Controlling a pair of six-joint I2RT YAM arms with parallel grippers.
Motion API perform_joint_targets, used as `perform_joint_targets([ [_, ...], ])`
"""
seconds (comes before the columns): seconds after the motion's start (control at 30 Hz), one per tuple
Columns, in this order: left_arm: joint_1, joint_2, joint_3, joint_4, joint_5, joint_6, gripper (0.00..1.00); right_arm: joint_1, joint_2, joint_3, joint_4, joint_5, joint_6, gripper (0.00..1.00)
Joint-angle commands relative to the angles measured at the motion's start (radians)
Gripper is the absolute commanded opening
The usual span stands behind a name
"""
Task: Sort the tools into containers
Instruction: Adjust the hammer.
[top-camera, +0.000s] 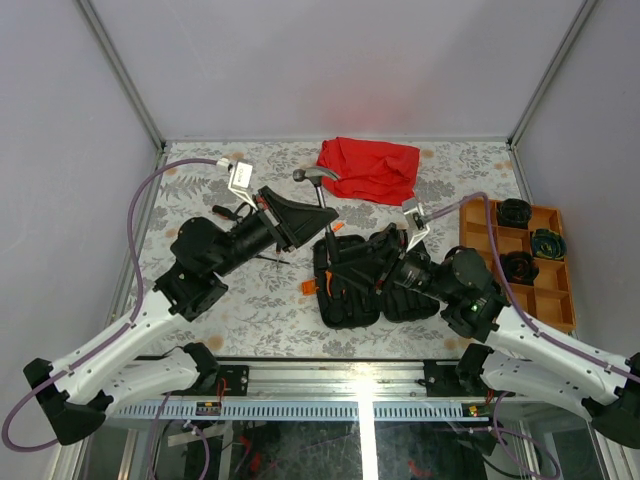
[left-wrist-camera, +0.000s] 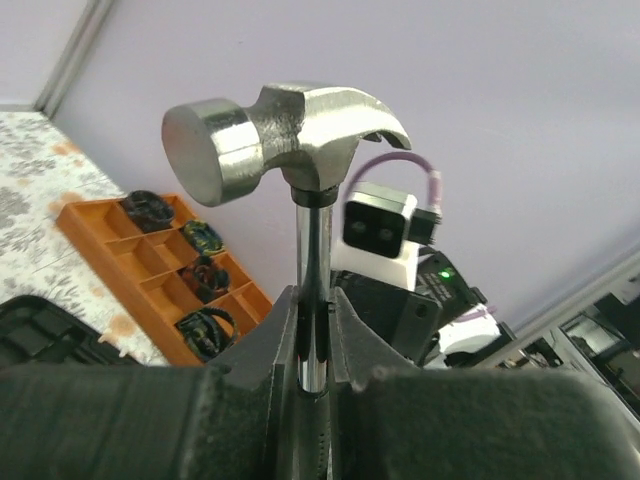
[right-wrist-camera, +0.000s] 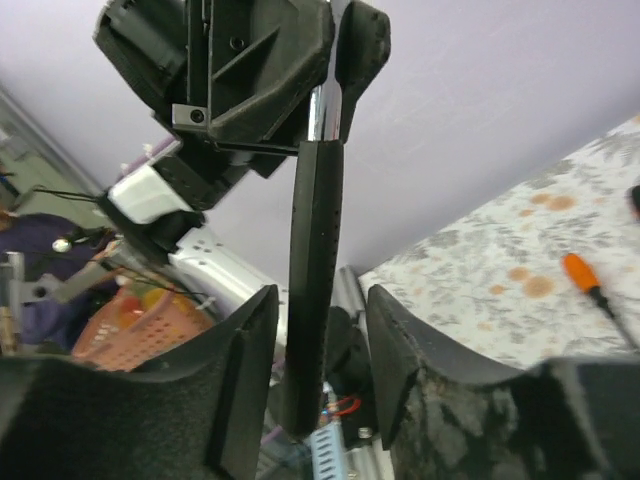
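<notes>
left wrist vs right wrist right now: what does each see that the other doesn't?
Left wrist only: the steel head of the hammer, and the orange tray with dark items in some compartments.

Right wrist only: the hammer's black handle standing between the fingers of the open right gripper, plus an orange-handled screwdriver lying on the table.

Both: the hammer's chrome shaft clamped in the shut left gripper, and a patch of the floral table.

Case (top-camera: 345, 300) at table (top-camera: 250, 300) centre, cloth (top-camera: 370, 168) behind it, tray (top-camera: 551, 300) to its right, hammer (top-camera: 318, 177) above its rear left edge.
</notes>
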Motion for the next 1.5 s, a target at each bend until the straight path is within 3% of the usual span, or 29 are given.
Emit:
perform_joint_targets([
  [0.0,0.002,-0.006,0.071,-0.109,-0.106,0.034,0.00,-0.004,-0.051,0.054,-0.125,0.109,-0.161,0.52],
  [0.17,0.003,0.014,0.086,-0.213,-0.187,0.046,0.00,-0.005,-0.020,0.117,-0.283,0.199,-0.280,0.60],
  [0.3,0.003,0.043,0.089,-0.260,-0.237,0.051,0.00,-0.005,0.030,0.131,-0.288,0.212,-0.303,0.70],
  [0.43,0.004,0.067,0.068,-0.265,-0.276,0.050,0.00,-0.004,0.081,0.141,-0.315,0.278,-0.282,0.69],
  [0.53,0.003,0.076,0.052,-0.248,-0.287,0.045,0.00,-0.004,0.114,0.150,-0.373,0.356,-0.268,0.62],
  [0.7,0.003,0.091,0.033,-0.240,-0.304,0.045,0.00,-0.004,0.136,0.112,-0.350,0.373,-0.227,0.39],
  [0.83,0.006,0.091,-0.012,-0.193,-0.278,0.064,0.02,-0.004,0.144,0.089,-0.303,0.356,-0.181,0.08],
  [0.87,0.008,0.089,-0.023,-0.183,-0.272,0.064,0.05,-0.004,0.142,0.085,-0.296,0.358,-0.171,0.02],
  [1.0,0.021,0.090,-0.047,-0.154,-0.215,0.071,0.20,-0.004,0.127,0.072,-0.288,0.369,-0.129,0.00],
  [1.13,0.033,0.080,-0.079,-0.129,-0.175,0.076,0.63,-0.006,0.092,0.026,-0.259,0.405,-0.058,0.00],
  [1.2,0.045,0.068,-0.098,-0.138,-0.179,0.067,0.79,-0.022,0.075,0.009,-0.258,0.404,-0.019,0.00],
  [1.3,0.066,0.053,-0.126,-0.166,-0.170,0.047,0.87,-0.050,0.053,-0.006,-0.299,0.404,0.024,0.00],
  [1.47,0.081,0.038,-0.177,-0.240,-0.195,0.032,0.88,-0.115,0.011,-0.062,-0.366,0.396,0.093,0.00],
])
